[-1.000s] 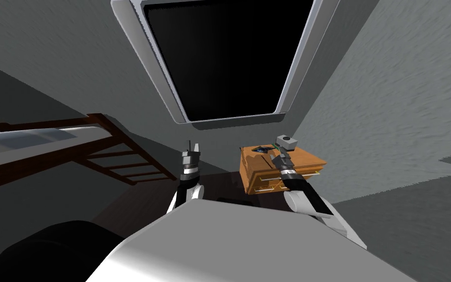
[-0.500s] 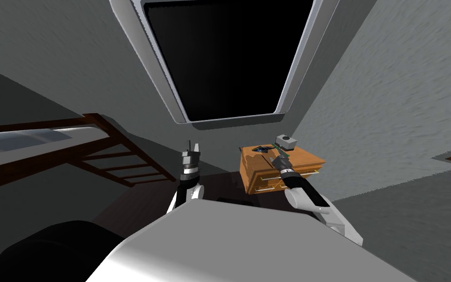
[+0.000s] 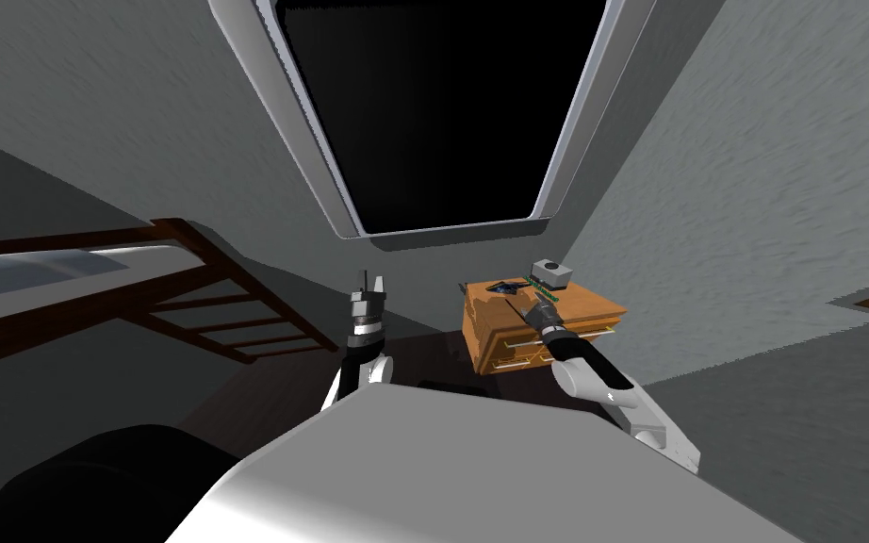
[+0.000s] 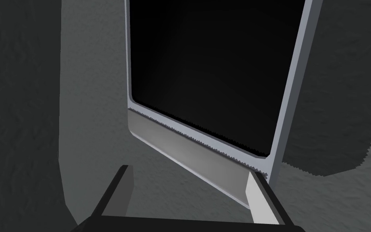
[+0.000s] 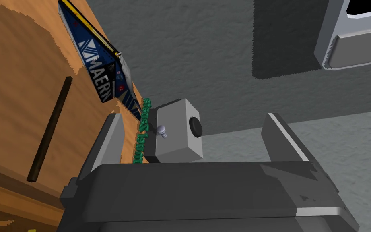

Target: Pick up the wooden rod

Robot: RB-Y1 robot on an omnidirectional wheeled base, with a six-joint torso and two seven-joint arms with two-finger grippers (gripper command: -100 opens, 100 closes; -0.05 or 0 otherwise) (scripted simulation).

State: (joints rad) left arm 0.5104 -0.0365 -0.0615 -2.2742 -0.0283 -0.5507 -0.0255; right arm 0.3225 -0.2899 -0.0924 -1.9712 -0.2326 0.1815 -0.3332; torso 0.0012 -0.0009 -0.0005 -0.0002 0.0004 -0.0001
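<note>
Your right gripper (image 5: 192,121), spread wide over the cabinet (image 5: 11,80), lines up on a grey box (image 5: 176,141); the rod (image 5: 50,129) lies seemingly just left. Close now and you'd grab nothing; left gripper (image 4: 188,193) idles, also spread

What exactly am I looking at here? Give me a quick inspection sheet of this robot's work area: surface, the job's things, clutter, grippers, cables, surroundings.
Surface: orange-brown wooden cabinet with drawers, standing by a grey wall.
Job's things: thin dark rod lying flat on the cabinet top, not held, off to one side of the right gripper's fingers.
Clutter: blue triangular item with white lettering; green lettered strip; grey box with a black knob.
Grippers: right gripper open, over the cabinet top; left gripper open, raised away from the cabinet.
Cables: nothing seen.
Surroundings: window with a light grey frame around a black area; dark brown slatted frame to the left.
</note>
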